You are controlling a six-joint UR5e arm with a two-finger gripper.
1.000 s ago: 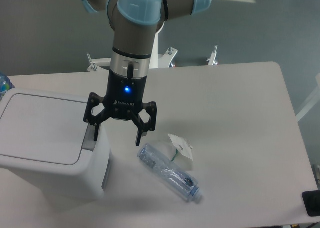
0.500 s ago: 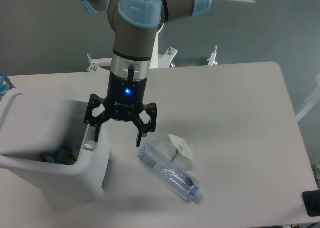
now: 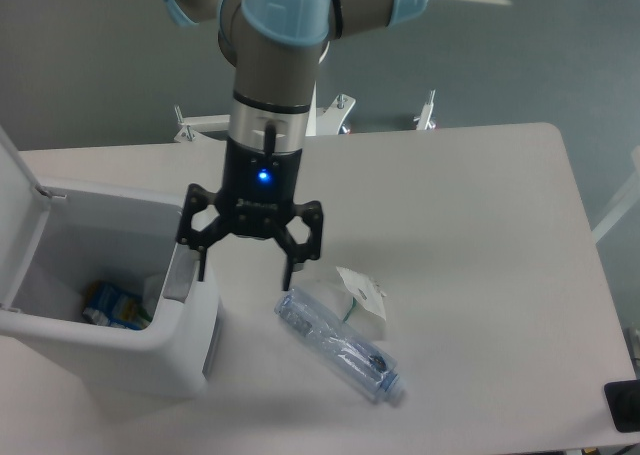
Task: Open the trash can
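1. A pale grey table [image 3: 480, 235] fills most of the view, its far edge running across the upper part of the scene; dark grey floor lies beyond it.
2. The trash can [image 3: 120, 350], a large white boxy bin with rounded corners, stands at the near left of the table; its lid [image 3: 18, 210] is swung up and leans back on the left side, so the inside shows; a blue and yellow packet [image 3: 108, 305] lies at the bottom; a grey latch button [image 3: 180, 280] sits on the bin's right rim.
3. The robot arm [image 3: 275, 65], grey with light blue joint caps, comes down from the top centre; a blue light glows on its black wrist.
4. The gripper [image 3: 248, 267] hangs just right of the bin, jaws spread wide and holding nothing; its left finger hangs just over the latch button, and whether they touch is unclear; the right finger hangs over the table.
5. A clear plastic bottle [image 3: 340, 347] lies on its side, near and right of the gripper.
6. A crumpled white paper [image 3: 358, 297] rests touching the bottle's far side.
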